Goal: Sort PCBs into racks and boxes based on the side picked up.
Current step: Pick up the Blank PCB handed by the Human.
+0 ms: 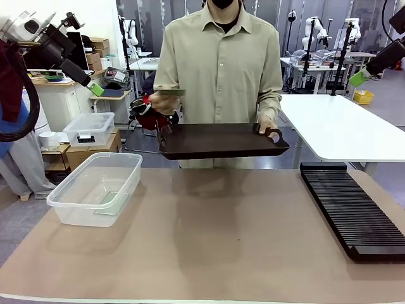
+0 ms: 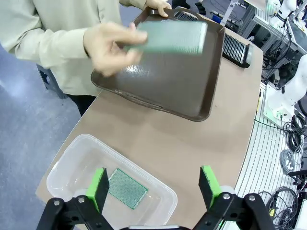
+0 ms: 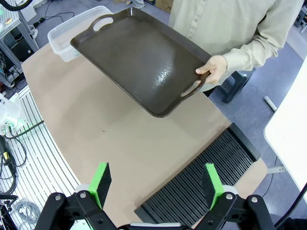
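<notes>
One green PCB point(image 2: 127, 188) lay flat on the floor of the clear plastic tub point(image 1: 82, 214), toward the tub's side nearest the robot. The second PCB point(image 2: 172, 37) was pinched at one end in the person's hand point(image 2: 112, 48) and held roughly level above the dark brown handled tray point(image 2: 163, 86). In the front view it appeared edge-on and clear of the tray's surface, and in the left wrist view it was blurred. The person's other hand point(image 3: 213, 69) gripped the tray through its cut-out handle, and the tray was held in the air over the far edge of the table point(image 1: 221, 247), not resting on it.

The long black slotted rack point(image 1: 354, 209) lay flat on the table on the robot's right, well apart from the tub on the robot's left.

The left gripper point(image 2: 153, 187) hung above the tub with its jaws spread wide and nothing between its green pads point(image 2: 98, 187) (the PCB in the tub showed just beside one pad, far below it). The right gripper point(image 3: 157, 184) hovered high over the rack, its jaws likewise parted wide and empty. Both grippers were raised well above the table, apart from the person's hands.
</notes>
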Available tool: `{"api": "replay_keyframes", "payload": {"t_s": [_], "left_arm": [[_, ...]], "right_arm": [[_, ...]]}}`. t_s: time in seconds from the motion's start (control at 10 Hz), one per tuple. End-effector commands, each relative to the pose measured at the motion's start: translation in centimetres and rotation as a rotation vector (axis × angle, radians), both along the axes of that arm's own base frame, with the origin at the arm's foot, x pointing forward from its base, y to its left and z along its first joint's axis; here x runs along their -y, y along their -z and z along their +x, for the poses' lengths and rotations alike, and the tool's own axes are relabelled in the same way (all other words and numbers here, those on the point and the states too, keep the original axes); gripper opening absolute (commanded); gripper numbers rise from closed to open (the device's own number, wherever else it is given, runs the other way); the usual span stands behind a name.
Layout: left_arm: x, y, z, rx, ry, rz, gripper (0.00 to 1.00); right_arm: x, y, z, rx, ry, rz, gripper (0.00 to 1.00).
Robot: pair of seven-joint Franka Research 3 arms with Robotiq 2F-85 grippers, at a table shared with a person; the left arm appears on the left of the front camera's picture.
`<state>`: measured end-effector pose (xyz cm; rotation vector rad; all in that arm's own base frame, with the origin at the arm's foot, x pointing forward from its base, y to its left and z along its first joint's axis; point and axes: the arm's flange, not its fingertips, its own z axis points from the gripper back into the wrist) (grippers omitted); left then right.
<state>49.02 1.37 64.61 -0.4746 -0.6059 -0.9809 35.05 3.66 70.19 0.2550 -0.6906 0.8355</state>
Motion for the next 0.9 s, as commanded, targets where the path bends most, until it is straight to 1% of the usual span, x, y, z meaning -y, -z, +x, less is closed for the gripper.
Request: {"api": "replay_keyframes", "payload": {"t_s": [0.0, 0.8], "left_arm": [[0.02, -0.13, 0.32, 0.003, 0.0, 0.001, 1.0], [0.02, -0.13, 0.32, 0.003, 0.0, 0.001, 1.0]], "right_arm": [[-0.09, 0.07, -0.16, -0.001, -0.007, -0.006, 1.0], [-0.09, 0.07, -0.16, -0.001, -0.007, -0.006, 1.0]]}}
